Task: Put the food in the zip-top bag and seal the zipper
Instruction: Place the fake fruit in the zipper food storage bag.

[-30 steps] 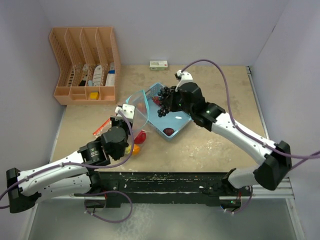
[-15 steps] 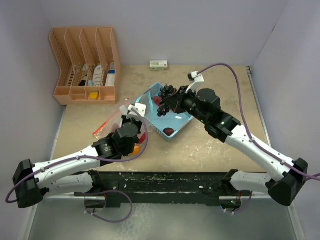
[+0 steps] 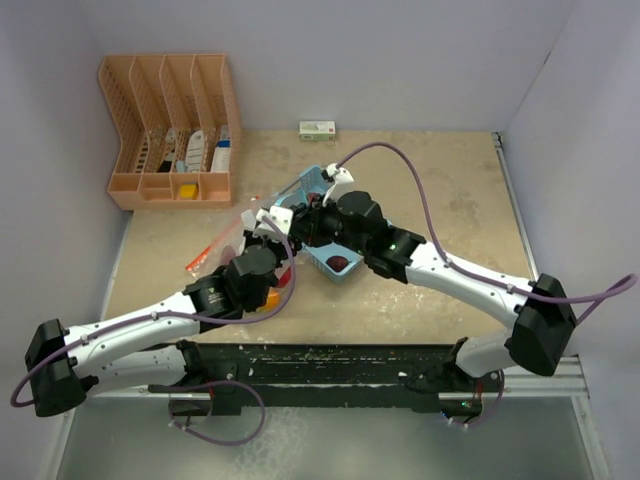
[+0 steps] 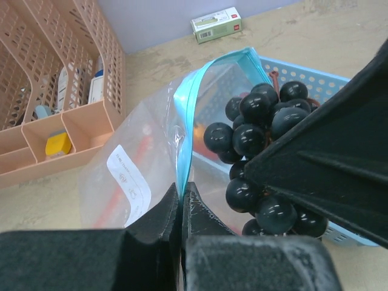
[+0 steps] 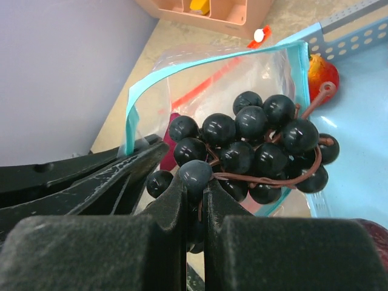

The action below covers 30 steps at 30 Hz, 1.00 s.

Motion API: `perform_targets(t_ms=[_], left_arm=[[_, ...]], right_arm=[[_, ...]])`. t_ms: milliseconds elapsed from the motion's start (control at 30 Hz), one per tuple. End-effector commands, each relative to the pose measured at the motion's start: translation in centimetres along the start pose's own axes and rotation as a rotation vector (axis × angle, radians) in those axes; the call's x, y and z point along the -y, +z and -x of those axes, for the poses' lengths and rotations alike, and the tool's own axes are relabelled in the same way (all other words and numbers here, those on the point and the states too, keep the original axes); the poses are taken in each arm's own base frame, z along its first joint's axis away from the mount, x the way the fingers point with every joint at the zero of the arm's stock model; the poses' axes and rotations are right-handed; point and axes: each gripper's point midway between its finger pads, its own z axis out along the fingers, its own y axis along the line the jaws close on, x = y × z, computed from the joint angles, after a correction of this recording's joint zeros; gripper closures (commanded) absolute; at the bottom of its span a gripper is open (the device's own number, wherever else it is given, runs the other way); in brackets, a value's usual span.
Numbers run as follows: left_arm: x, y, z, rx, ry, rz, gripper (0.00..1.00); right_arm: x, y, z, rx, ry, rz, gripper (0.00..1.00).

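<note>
Purple grapes clamped in right pincer, left pincer pinching bag rim, bag's contents unclear

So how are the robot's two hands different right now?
The left fingers pinch the blue rim of the bag, holding its mouth open; the right fingers grip the grapes. The left ones hold something thin and floppy, the right ones a lumpy bunch. Both are shut tight and meet at the bag's mouth.

No legible text found. White label on the bag: faint marks, unreadable. Box at 12 o'clock: print too small to read.
</note>
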Motion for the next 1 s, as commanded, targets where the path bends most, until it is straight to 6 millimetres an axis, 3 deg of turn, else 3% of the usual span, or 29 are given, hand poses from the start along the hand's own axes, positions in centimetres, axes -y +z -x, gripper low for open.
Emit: perform_targets(t_ms=[0, 233, 367, 433, 500, 567, 700, 767, 967], left_arm=[[-0.6, -0.3, 3.3, 0.068, -0.096, -0.002, 1.0], [-0.7, -0.5, 3.5, 0.066, -0.107, -0.01, 1.0], [-0.7, -0.6, 3.3, 0.061, -0.106, -0.012, 1.0], [-0.7, -0.6, 3.2, 0.058, -0.104, -0.014, 1.0], [-0.7, -0.6, 3.2, 0.056, -0.103, -0.013, 1.0], [-0.8, -0.6, 3.3, 0.057, -0.104, -0.01, 1.0], [-1.0, -0.6, 3.1, 0.054, -0.097, 0.002, 1.0], [-1.1, -0.6, 3.0, 0.053, -0.094, 0.006, 1.0], [-1.3, -0.6, 2.5, 0.048, -0.103, 0.016, 1.0]], right_arm=[[-3.6, 0.2, 2.9, 0.069, -0.018, 0.08, 1.0], [-6.9, 2.6, 0.4, -0.036, -0.119, 0.142, 1.0], [-7.6, 3.2, -0.8, -0.066, -0.133, 0.16, 1.0], [-7.7, 3.4, -1.4, -0.091, -0.152, 0.175, 0.94], [-7.3, 3.5, -2.1, -0.126, -0.18, 0.164, 0.81], [-6.7, 3.2, -2.1, -0.131, -0.195, 0.137, 0.62], [-6.3, 1.1, -0.7, -0.086, -0.21, 0.115, 0.18], [-6.4, -0.1, 0.3, -0.058, -0.219, 0.114, 0.01], [-6.5, -4.7, 3.5, 0.034, -0.206, 0.096, 0.0]])
